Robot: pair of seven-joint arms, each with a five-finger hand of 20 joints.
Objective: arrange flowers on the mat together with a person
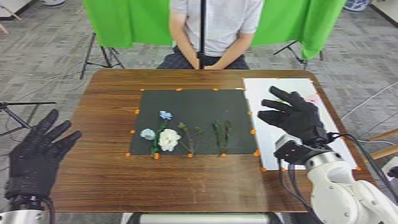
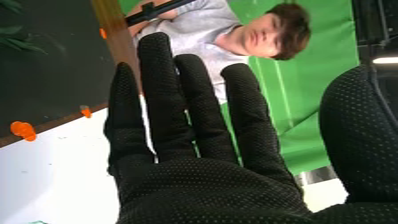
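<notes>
Mat, one, dark (image 1: 200, 102): lies flat on the brown table (image 1: 178, 182), with orange tabs (image 1: 179, 89) along its edges, probably to fix or mark its place.

Flowers, on the mat: blue flower (image 1: 165, 115), uppermost; pale blue flower (image 1: 147, 134) and white flower (image 1: 169, 136), side by side below it. Stems run toward the robot's edge, likely so that the blooms read as one upright bouquet.

Greenery: budded sprig (image 1: 188, 141), just beside the white flower; leafy stems (image 1: 222, 135), a close pair farther right, set apart perhaps to frame the blooms.

Sheet, white (image 1: 266, 89): beside the mat on the right, presumably the supply side. A pink item (image 1: 312, 98) lies there, partly hidden, probably a flower awaiting its turn.

Right hand (image 1: 293, 119): above the sheet, fingers extended and spread, thumb apart, holding nothing; well placed for a next pick.

Left hand (image 1: 34, 162): at the table's left side, fingers loosely spread, empty, apparently kept aside to leave the working area free.
</notes>
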